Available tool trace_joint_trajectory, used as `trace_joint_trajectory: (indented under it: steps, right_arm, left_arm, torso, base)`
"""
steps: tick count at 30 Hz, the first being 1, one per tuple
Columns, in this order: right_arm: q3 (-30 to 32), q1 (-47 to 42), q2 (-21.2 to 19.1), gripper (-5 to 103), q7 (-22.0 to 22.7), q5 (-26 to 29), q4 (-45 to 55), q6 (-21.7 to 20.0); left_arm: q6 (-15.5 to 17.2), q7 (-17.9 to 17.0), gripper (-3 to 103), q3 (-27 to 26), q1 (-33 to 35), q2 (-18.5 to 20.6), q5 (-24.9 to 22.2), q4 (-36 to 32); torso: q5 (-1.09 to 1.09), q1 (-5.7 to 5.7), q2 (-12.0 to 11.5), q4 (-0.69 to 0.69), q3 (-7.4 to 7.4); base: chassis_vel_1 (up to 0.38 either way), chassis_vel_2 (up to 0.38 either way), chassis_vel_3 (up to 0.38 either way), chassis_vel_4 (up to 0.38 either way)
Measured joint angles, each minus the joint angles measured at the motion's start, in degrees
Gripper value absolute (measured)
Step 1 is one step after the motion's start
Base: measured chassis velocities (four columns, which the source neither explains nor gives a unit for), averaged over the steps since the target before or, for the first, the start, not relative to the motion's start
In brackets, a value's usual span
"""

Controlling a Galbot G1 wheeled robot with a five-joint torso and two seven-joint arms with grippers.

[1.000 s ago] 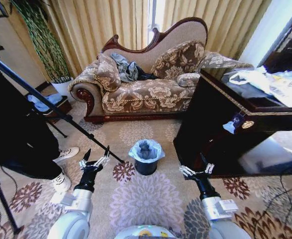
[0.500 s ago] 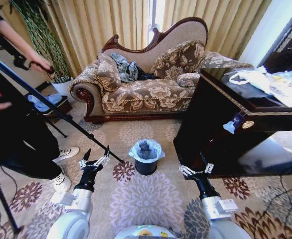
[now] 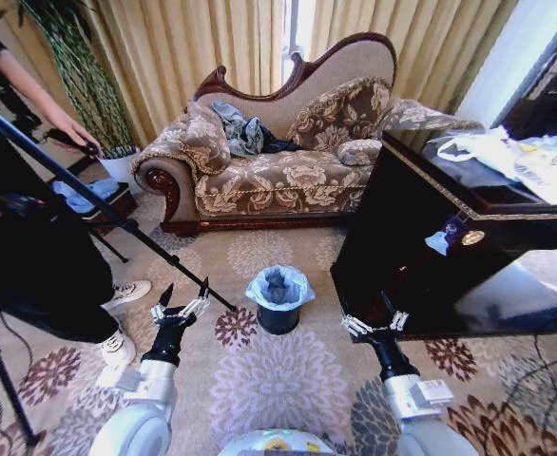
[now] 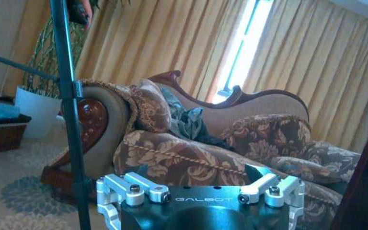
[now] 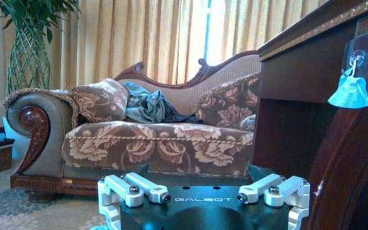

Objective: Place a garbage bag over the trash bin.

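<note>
bag draped on the bin, both hands low and empty

the trash bin stands upright on the patterned carpet, centred between the two arms and a little farther out than either. the garbage bag sits over its mouth, pale blue plastic ruffled around the rim and sagging down into the opening, with the black wall of the bin showing bare below the bag's edge.

the left hand hovers over the carpet to the left of the bin, well apart from it, fingers spread wide and pointing up and away, holding nothing. the right hand hangs to the right of the bin, near the corner of the dark wooden counter, its fingers also spread wide and empty.

beyond the bin, at the far side of the room, is a floral sofa with a heap of grey-blue cloth on its seat, and yellow curtains behind. a black tripod leg slants across the carpet to the left of the left hand. white plastic bags with papers lie on top of the counter at the right.
</note>
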Motion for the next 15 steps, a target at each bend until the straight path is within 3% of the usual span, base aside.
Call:
trace_joint_trajectory:
  steps: [15]
  right_arm:
    - [0.0, 0.0, 0.0, 100, 0.0, 0.0, 0.0, 0.0]
  left_arm:
    - [0.0, 0.0, 100, 0.0, 0.0, 0.0, 0.0, 0.0]
  torso:
    - [0.00, 0.00, 0.0, 0.00, 0.00]
  base:
    - [0.000, 0.000, 0.000, 0.000]
